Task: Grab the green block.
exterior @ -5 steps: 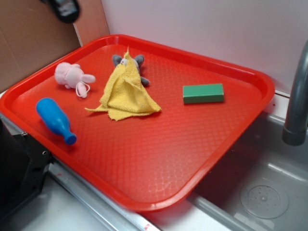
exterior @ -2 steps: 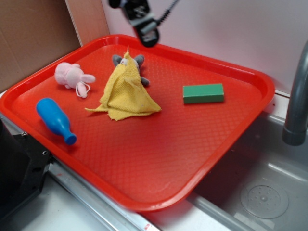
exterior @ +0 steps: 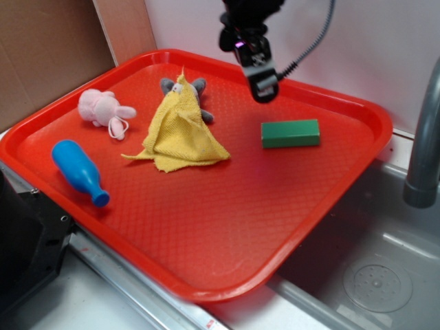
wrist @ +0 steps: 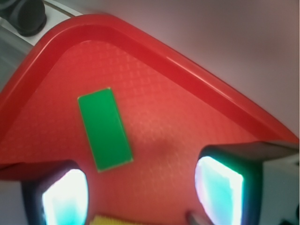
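Note:
The green block (exterior: 290, 133) lies flat on the right part of the red tray (exterior: 206, 227). My gripper (exterior: 263, 87) hangs in the air above the tray's back part, up and to the left of the block. In the wrist view the green block (wrist: 104, 129) lies ahead and left of centre on the tray (wrist: 164, 117). My gripper (wrist: 143, 194) is open, its two fingers wide apart with only bare tray between them.
A yellow cloth (exterior: 180, 130) drapes a grey plush toy (exterior: 199, 86) mid-tray. A pink plush (exterior: 103, 108) and a blue bowling-pin toy (exterior: 79, 170) lie at the left. A sink (exterior: 378, 275) and a grey faucet pipe (exterior: 425, 151) stand at the right. A white wall rises behind.
My gripper has swept from the top left corner rightward and downward, coming over the tray's back part close to the green block. Nothing on the tray has moved.

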Available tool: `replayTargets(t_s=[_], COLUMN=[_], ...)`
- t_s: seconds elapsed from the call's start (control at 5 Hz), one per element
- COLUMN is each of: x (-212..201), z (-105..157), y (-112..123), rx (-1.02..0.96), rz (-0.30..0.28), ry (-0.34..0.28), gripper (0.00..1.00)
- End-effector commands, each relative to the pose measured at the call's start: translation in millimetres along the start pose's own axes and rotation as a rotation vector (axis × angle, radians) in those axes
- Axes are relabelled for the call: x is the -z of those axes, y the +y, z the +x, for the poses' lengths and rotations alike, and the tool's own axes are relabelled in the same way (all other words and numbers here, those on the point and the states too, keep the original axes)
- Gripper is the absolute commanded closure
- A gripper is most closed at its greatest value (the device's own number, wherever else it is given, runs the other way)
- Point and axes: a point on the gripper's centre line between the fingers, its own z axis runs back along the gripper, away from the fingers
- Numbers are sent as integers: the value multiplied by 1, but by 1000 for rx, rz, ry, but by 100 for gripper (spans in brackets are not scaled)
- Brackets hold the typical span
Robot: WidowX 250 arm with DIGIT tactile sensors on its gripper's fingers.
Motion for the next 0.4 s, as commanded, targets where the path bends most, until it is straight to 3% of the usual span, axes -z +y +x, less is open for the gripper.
replayTargets(t_s=[0.0,0.2], x=[21,37], z=[13,12], y=[-17,-27], rx=[89,122], rz=[-7,-15], ry=[5,36], gripper=[0,0])
